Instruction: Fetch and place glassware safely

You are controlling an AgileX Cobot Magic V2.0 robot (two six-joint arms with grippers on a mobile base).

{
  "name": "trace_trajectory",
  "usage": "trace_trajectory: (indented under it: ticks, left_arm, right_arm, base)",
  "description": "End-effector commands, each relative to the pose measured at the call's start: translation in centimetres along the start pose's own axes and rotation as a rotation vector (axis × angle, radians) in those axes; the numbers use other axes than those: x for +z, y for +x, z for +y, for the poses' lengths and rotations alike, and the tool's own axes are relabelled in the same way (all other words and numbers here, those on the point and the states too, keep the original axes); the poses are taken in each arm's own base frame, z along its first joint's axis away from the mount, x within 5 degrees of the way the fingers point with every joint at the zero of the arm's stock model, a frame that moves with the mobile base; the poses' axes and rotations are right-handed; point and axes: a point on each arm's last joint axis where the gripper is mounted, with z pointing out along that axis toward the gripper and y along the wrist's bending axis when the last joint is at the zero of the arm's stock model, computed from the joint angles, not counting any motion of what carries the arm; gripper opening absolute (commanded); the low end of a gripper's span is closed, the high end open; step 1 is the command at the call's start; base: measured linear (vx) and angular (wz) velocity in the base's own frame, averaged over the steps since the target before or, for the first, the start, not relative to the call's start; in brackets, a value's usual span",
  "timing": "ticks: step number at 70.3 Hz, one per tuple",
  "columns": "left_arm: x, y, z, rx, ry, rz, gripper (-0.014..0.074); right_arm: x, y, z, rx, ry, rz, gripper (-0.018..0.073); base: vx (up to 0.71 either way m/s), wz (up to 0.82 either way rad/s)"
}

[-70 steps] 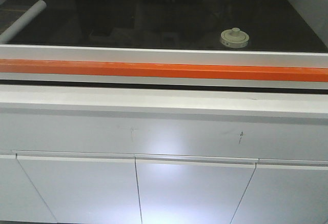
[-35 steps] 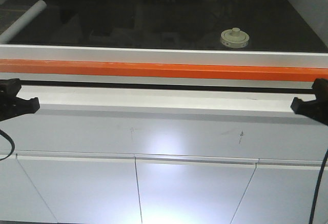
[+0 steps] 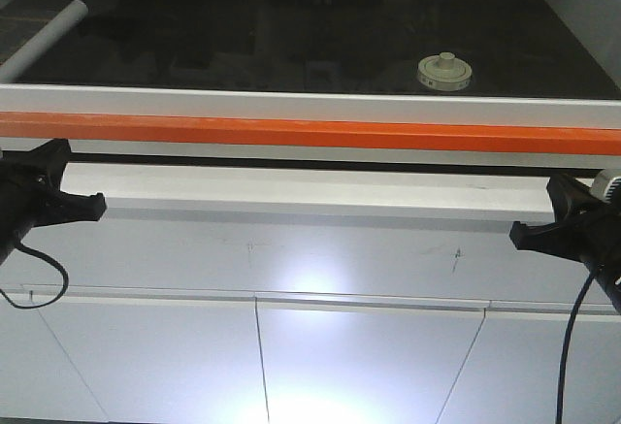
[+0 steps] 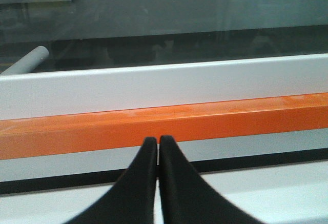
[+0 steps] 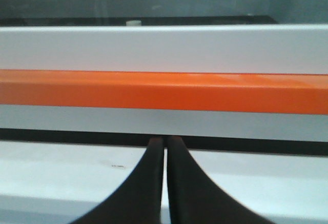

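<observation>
Cream-lidded glass jar upright on dark worktop

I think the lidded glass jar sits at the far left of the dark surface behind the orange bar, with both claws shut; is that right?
Not quite: the exterior front-facing view shows the glass jar toward the right of the dark surface, not the far left. It is behind the orange bar, and the left claw and right claw are shut.
</observation>
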Motion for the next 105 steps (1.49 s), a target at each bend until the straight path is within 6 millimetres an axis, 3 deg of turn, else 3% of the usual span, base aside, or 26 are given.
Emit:
trace_trajectory:
  ticks: [1, 35, 76, 105]
  left_arm:
    - [0.4, -1.3, -0.1, 0.0, 0.002, -0.131, -0.0007]
    - [2.1, 2.1, 0.2, 0.004, -0.029, -0.132, -0.0007]
    - [3.6, 2.7, 0.5, -0.003, -0.041, -0.091, -0.0007]
    - [3.9, 3.8, 0.6, -0.014, -0.056, -0.079, -0.0007]
  right_arm:
    - [0.4, -1.4, -0.1, -0.03, -0.004, -0.118, -0.0003]
    - [1.8, 0.4, -0.5, -0.081, 0.03, -0.16, -0.0003]
    - [4.6, -1.5, -0.9, -0.096, 0.035, -0.173, -0.0003]
    - [5.4, 0.4, -0.8, -0.094, 0.015, -0.138, -0.0001]
  base:
    - [0.0, 0.0]
    - [0.0, 0.0]
    - [0.0, 0.0]
    - [0.0, 0.0]
